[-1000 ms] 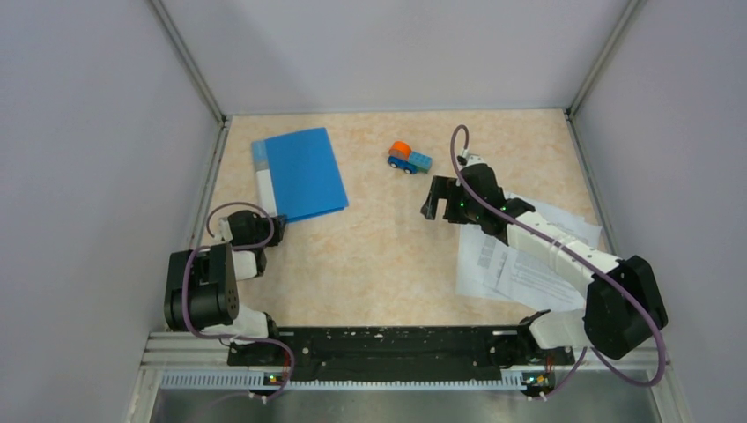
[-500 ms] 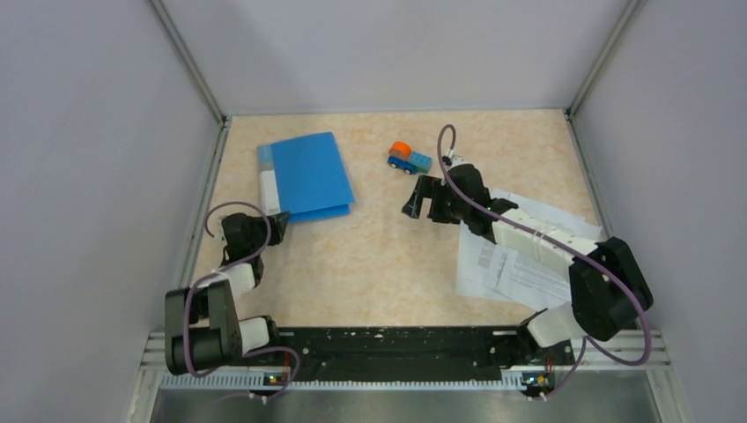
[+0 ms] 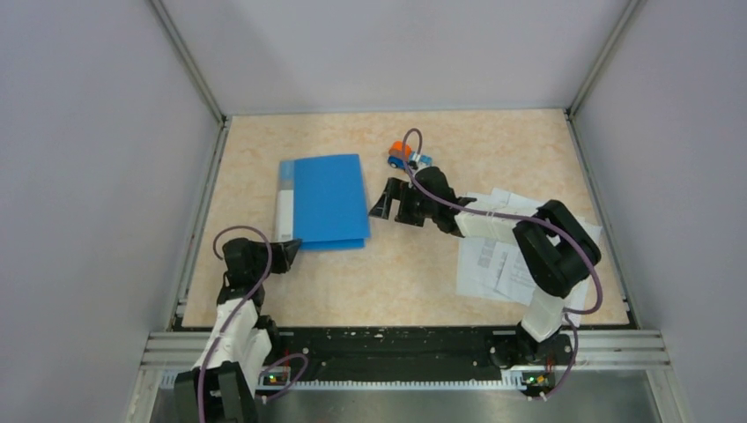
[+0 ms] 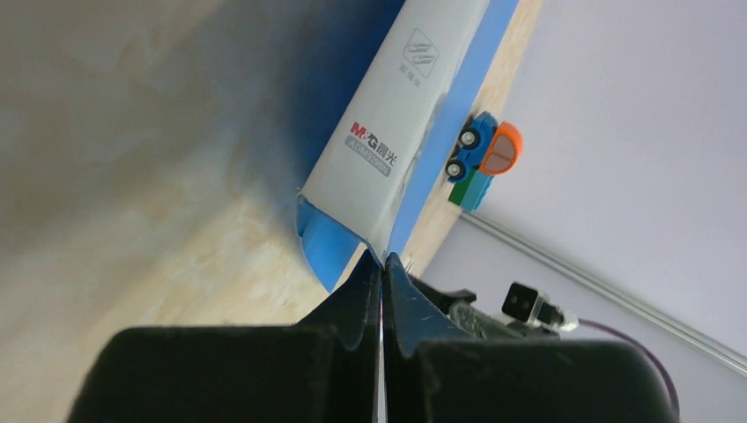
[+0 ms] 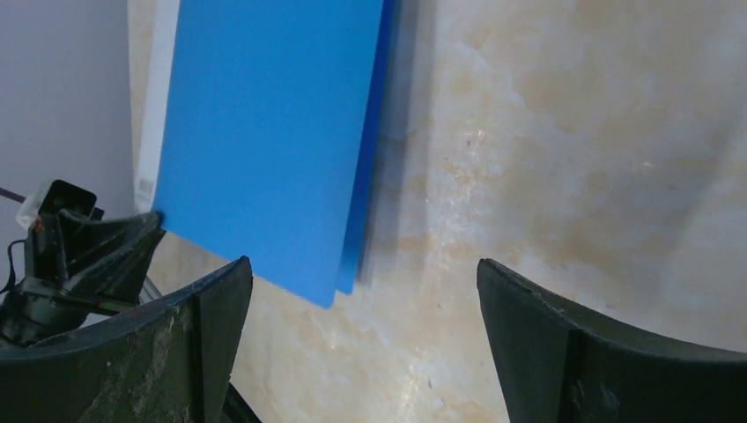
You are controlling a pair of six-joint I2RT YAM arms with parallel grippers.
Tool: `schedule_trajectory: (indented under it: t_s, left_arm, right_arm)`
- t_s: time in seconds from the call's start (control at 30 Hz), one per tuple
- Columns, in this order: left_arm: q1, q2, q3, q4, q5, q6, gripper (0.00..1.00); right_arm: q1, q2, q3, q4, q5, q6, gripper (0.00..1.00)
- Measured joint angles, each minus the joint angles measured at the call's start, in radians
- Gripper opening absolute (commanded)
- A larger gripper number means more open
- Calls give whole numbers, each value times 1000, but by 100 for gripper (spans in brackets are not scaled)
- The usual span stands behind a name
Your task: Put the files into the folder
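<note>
Bright-blue thin plastic folder (image 3: pixel 330 198) is held with its near end raised off the table, its near spine corner pinched in the closed left gripper (image 4: pixel 382 264); only that wrist view shows the spine's printed logo. Just right of the folder, the right gripper (image 3: pixel 394 201) gapes empty. Only the overhead view shows the white printed paper sheets (image 3: pixel 493 264) farther right.

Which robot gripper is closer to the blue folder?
Left. The left gripper is pinched shut on the near-left corner of the folder, so it is touching it. The right gripper hangs open beside the folder's right edge, holding nothing.
</note>
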Motion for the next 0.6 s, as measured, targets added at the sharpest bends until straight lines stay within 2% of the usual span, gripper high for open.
schedule_trajectory:
  t_s: [0.3,0.6]
  left_arm:
    - [0,-28,-39,-80,47,0,0]
    - [0,-27,-38,-81,69,0,0]
  right_arm:
    - [23,180,20,172,-78,128,91]
    - [24,253,71,291,-111,217,87]
